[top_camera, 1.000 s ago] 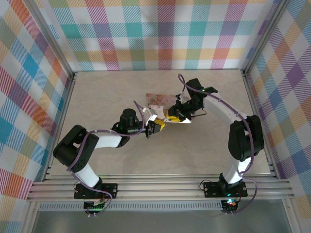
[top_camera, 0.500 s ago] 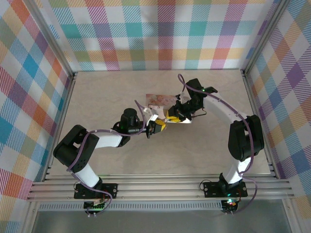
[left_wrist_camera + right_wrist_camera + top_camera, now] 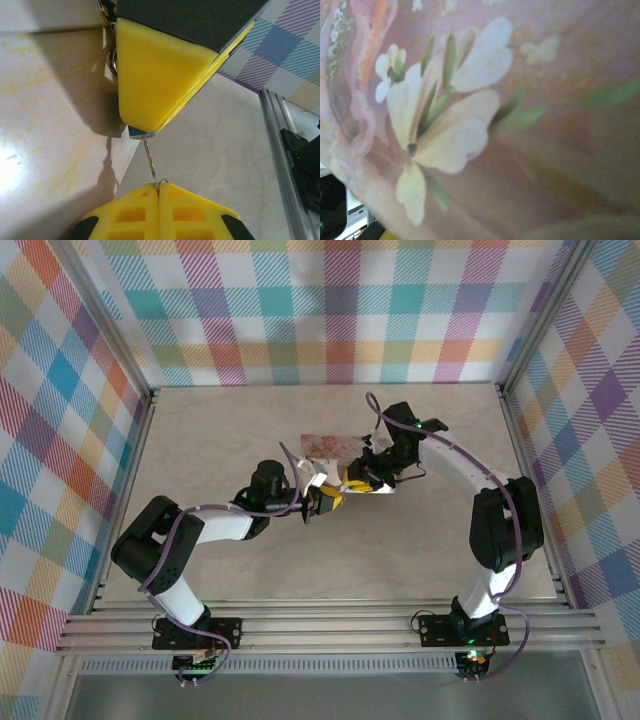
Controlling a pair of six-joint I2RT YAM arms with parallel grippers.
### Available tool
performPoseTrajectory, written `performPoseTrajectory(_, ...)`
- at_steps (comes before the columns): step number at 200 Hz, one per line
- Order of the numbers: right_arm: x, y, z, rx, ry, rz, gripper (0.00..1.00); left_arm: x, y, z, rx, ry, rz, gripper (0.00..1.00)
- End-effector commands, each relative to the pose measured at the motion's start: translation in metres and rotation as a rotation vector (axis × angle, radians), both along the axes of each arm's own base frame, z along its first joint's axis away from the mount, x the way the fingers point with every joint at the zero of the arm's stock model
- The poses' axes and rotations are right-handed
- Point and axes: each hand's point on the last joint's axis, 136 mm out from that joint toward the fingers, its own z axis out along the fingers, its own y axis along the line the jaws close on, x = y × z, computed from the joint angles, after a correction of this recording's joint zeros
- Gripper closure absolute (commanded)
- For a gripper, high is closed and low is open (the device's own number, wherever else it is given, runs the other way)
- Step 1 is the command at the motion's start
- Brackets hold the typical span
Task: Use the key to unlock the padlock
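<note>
The left gripper (image 3: 159, 189) is pressed shut, pinching the key (image 3: 151, 162). The key's tip touches the padlock (image 3: 135, 132), which the right gripper (image 3: 355, 484) squeezes. I think turning the key is left to do.

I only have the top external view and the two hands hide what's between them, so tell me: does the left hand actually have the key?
Observer: Yes; the left wrist view has the left hand shut on the key, its thin shaft sticking out past the fingertips.
Operator: Where does its tip end?
Observer: At a small blue-grey corner, apparently the padlock, pinched at the tips of the right hand.
Operator: And the right wrist camera?
Observer: The pink tin and its flower picture, blurred and very close.
</note>
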Motion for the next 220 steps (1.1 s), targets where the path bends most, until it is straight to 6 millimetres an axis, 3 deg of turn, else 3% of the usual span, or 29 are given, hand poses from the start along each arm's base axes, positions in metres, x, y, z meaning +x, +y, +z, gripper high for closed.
performPoseTrajectory(1, -0.014, 0.004, 0.003, 0.025, 0.024, 0.050, 1.00, 0.013, -0.004, 0.034, -0.074, -0.018, -0.003, 1.00)
performPoseTrajectory(34, -0.015, 0.001, -0.001, 0.010, 0.017, 0.046, 1.00, 0.019, -0.004, 0.043, -0.095, 0.009, 0.011, 1.00)
performPoseTrajectory(142, -0.019, 0.006, 0.008, 0.065, 0.039, 0.048, 1.00, 0.033, -0.002, 0.014, -0.066, 0.001, 0.104, 1.00)
performPoseTrajectory(220, -0.018, 0.014, 0.012, 0.126, 0.085, 0.033, 1.00, 0.034, -0.003, 0.018, -0.076, -0.030, 0.124, 1.00)
